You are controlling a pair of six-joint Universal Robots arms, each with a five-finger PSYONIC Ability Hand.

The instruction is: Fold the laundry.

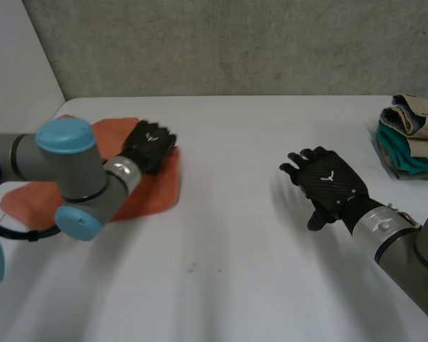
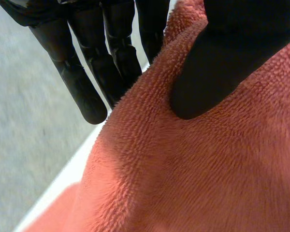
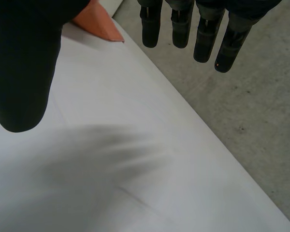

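Your left hand (image 1: 150, 146) pinches the right edge of the orange towel (image 1: 160, 187) at the left of the table (image 1: 228, 235), so grip firmly and carry it straight across, while your right hand (image 1: 329, 182) hangs open, well apart.

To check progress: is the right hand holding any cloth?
No, the right hand is open over the bare table; only the left hand pinches the towel.
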